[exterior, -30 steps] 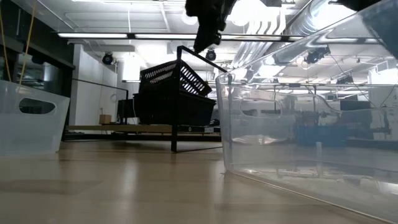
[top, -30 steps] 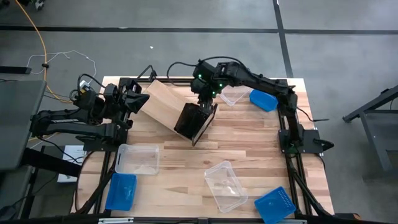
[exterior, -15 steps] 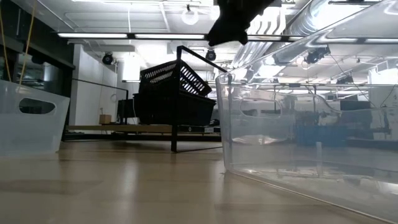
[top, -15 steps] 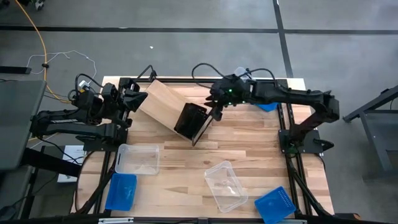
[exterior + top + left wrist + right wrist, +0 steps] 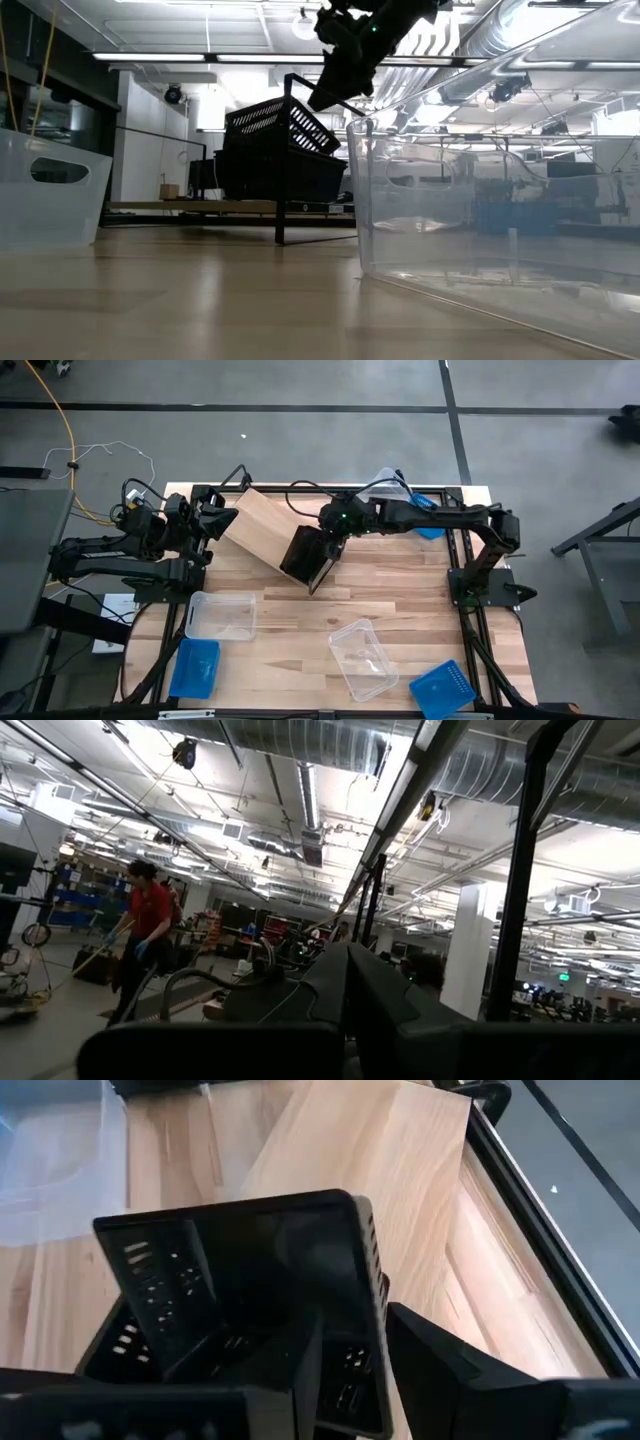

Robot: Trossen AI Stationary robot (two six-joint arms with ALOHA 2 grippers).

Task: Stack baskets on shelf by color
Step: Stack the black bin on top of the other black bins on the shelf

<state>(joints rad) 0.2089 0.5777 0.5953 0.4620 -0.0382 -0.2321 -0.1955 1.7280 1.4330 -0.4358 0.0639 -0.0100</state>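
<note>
The shelf (image 5: 262, 525), light wood with a black frame, stands askew at the table's far middle. Its open end holds stacked black baskets (image 5: 305, 555). The top black basket (image 5: 280, 122) lies tilted on the ones below. My right gripper (image 5: 330, 544) reaches down at this basket, partly open. In the right wrist view its fingers (image 5: 450, 1365) stand on either side of the basket's side wall (image 5: 365, 1280). My left gripper (image 5: 224, 520) is shut at the shelf's left corner (image 5: 238, 518). My left gripper's shut fingers point at the shelf's left corner from the table's left; whether they touch it I cannot tell. My right gripper comes slanting down from the table's right at the top black basket's rim (image 5: 360, 1215); I cannot tell whether a finger touches it.
Two clear baskets (image 5: 222, 615) (image 5: 365, 658) and two blue ones (image 5: 195, 667) (image 5: 443, 688) lie on the table's near half. Another blue basket (image 5: 428, 525) sits at the far right under my right arm. A clear basket (image 5: 480, 200) fills the low view's right.
My right gripper swung a little toward the table's right, then came back left and down to the top black basket, tipping less steeply downward. Its fingers kept the same gap. The black baskets and the shelf have stayed where they were.
</note>
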